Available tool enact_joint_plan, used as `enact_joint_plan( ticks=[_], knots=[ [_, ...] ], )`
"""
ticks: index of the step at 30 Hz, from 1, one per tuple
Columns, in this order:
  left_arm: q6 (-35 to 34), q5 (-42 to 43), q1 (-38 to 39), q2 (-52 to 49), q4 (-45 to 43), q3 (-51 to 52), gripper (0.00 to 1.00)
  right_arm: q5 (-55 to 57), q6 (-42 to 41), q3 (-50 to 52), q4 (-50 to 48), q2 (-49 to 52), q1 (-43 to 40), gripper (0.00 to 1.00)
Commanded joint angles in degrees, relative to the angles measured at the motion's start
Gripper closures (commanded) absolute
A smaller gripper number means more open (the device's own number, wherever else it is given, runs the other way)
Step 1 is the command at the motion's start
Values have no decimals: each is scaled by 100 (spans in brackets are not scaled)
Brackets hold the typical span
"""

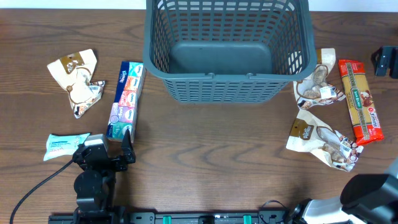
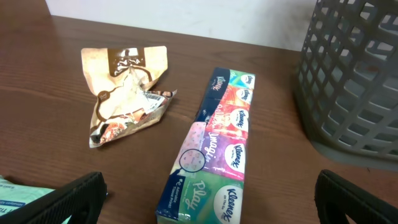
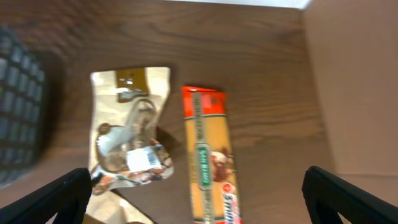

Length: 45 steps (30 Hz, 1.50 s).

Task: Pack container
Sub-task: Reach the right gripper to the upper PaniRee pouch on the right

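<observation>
Left arm first: it sits low at the near left corner of the table point(image 1: 217, 162), forearm pointing away from the base. The left gripper point(image 2: 208, 183) is levelled just short of the Kleenex tissue pack point(image 1: 126, 99). The wrist view tells it plainly: both black fingers point(image 2: 78, 199) are splayed to the bottom corners of the frame, jaws wide apart. They grip nothing, with the near end of that pack lying ahead between them, and I see no contact. Off to the pack's left lies a crumpled cream-and-brown snack packet point(image 1: 78, 81). Beside the gripper's left finger there's a pale teal-and-white packet point(image 1: 65, 145) (label too small to read).

Over to the right arm: only a blurred white-and-black stretch at the near right corner and the dark fingertips at the right edge show in the overhead view, so its pose is hard to call. Its camera looks down on the tabletop from above. The right gripper point(image 3: 198, 177) is spread wide too, one finger in each bottom corner of the picture, holding nothing. Below it an orange-red pasta pack point(image 1: 359, 102) lies lengthwise. Just beside that, on its left, is a second snack packet point(image 1: 317, 84). A third snack packet point(image 1: 323, 140) lies nearer the robot, its corner right by the pasta pack's near end.

The container point(image 1: 227, 87), the big grey-blue lattice basket, stands upright at the far middle of the table, between the two groups, solid base showing. The tissue pack's far end is near its left corner and not touching. The second snack packet sits just beside its right wall.
</observation>
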<state>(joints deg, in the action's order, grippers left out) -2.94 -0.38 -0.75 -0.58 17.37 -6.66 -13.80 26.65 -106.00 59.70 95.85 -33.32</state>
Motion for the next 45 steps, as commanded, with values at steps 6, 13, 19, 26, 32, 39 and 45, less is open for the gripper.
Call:
enact_joint_plan(
  ticks=[6, 13, 19, 26, 32, 39, 45],
  knots=[
    [33, -2, -35, 35, 72, 114, 1, -1193, 645, -179, 415, 605, -44, 1],
    [35, -2, -35, 33, 72, 114, 1, -1126, 249, -179, -31, 1274, -35, 1],
    [33, -2, -35, 33, 72, 114, 1, -1001, -713, -179, -339, 1755, -9, 1],
    [33, -2, -35, 33, 72, 114, 1, -380, -879, -179, -358, 2046, 487, 1],
    [33, -2, -35, 33, 72, 114, 1, 866, -892, -179, -402, 2107, 1088, 1],
    [33, -4, -35, 35, 72, 114, 1, 909, -887, -151, -549, 2446, 1351, 1],
    [33, -2, -35, 33, 72, 114, 1, 841, -1213, -151, -614, 2767, 1327, 1]
  ],
)
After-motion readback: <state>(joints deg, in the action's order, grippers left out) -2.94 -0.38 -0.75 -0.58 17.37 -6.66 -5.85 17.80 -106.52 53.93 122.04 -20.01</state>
